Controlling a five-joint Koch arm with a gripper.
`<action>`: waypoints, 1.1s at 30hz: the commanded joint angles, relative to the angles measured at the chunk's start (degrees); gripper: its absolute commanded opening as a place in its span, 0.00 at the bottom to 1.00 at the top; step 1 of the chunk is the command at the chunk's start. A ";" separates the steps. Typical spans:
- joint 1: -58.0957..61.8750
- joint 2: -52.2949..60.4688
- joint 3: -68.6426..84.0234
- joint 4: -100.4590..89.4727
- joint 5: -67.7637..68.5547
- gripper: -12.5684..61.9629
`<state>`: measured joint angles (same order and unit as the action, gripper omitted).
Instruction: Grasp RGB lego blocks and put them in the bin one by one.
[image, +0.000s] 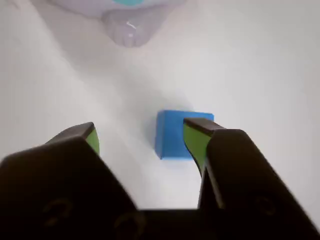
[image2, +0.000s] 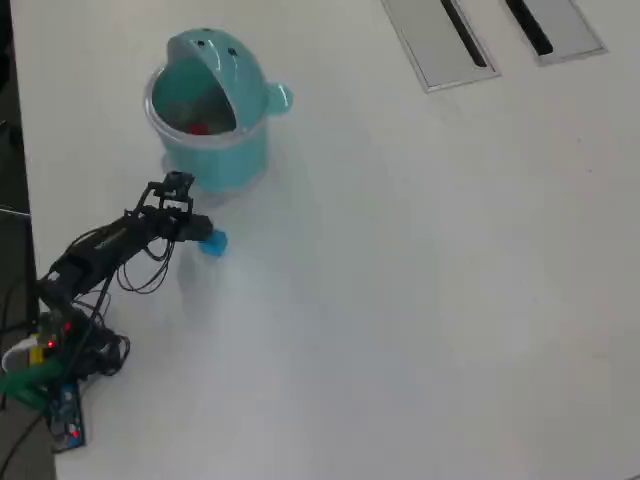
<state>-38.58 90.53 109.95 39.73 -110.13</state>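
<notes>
Gripper (image: 142, 137) jaws apart over the table (image2: 420, 300); blue block (image: 172, 135) sits off-centre, partly hidden by the right green pad in the wrist view. Best to shift right so the block centres, then close. Block lies near the table's left edge, just below the bin (image2: 208, 115) in the overhead view. Only overhead shows something red inside the open bin; only the wrist view shows the jaw gap.

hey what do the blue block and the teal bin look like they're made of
Blue block: likely hard plastic, uniform saturated colour, crisp edges, matte faces. Bin: likely moulded plastic, smooth, slightly glossy; its rim looks translucent, and something red shows inside.
</notes>
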 joint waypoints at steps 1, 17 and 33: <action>0.79 0.26 -4.92 0.70 -1.41 0.58; 5.27 -4.31 -9.05 1.93 -3.60 0.56; 5.36 -8.96 -10.02 0.35 -5.54 0.45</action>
<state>-33.22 80.68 106.08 41.31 -114.79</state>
